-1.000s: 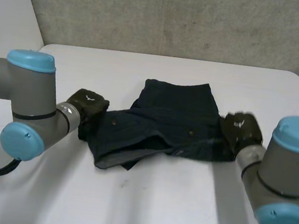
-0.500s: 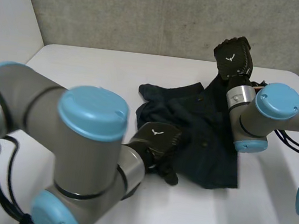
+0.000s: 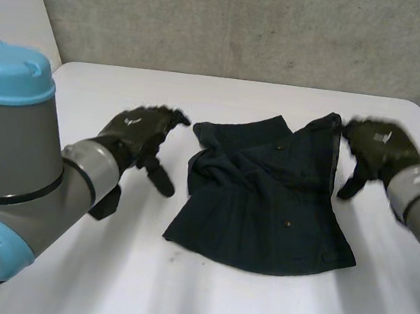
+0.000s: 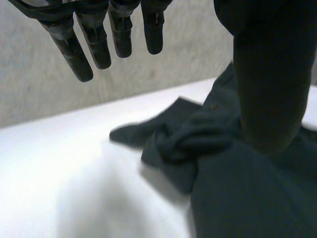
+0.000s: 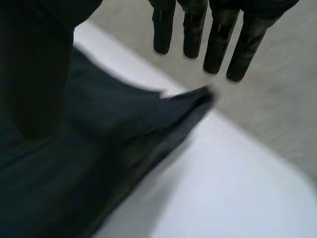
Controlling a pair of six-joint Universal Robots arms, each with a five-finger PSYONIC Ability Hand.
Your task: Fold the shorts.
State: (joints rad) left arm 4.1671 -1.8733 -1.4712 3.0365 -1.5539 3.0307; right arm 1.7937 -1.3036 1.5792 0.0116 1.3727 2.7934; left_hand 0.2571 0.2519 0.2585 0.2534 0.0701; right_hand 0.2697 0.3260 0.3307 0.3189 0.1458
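The dark navy shorts (image 3: 265, 210) lie rumpled on the white table (image 3: 237, 313), bunched at their far left part and flatter toward the near edge. My left hand (image 3: 140, 135) hovers just left of the shorts with fingers spread, holding nothing. In the left wrist view its fingers (image 4: 81, 54) hang straight above the table, with the shorts (image 4: 223, 178) under the thumb. My right hand (image 3: 376, 147) is open at the shorts' far right corner. Seen from the right wrist, straight fingers (image 5: 218, 44) stand just past that corner of the shorts (image 5: 99, 158), apart from the cloth.
A grey concrete wall (image 3: 234, 22) rises behind the table's far edge. The left arm's big grey joint with a light-blue cap (image 3: 12, 79) stands at the near left. Bare white table lies in front of the shorts.
Both hands have opened and let go of the shorts. The cloth has dropped flat onto the table; the left hand drew back to the left, the right hand came down to the right.
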